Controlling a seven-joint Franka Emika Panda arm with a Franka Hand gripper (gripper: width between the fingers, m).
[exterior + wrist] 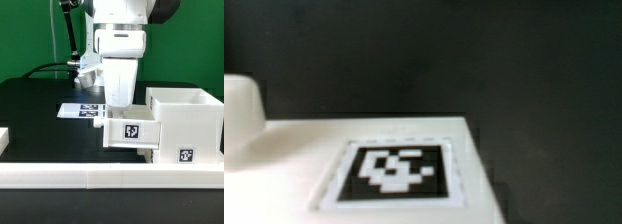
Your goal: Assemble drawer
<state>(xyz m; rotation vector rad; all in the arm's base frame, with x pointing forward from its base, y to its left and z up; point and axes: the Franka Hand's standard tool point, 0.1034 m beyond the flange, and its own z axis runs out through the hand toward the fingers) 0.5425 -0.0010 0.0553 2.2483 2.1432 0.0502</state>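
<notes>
The drawer's tall white box casing [186, 118] stands at the exterior view's right, with a tag low on its front. One shallow white tray [132, 133], tag on its front face, sits against the casing's lower left side. My gripper [121, 104] comes straight down onto the tray's far wall and is shut on it; the fingertips are hidden behind the hand and the tray. The wrist view's lower part shows the tray's white face [473, 135] and its tag [397, 170], very close and blurred. A second tray shows below the first, pushed into the casing.
The marker board [80, 110] lies flat on the black table behind the tray. A long low white rail [100, 178] runs along the front, and another rail piece [4, 138] is at the exterior view's left. A green wall stands behind.
</notes>
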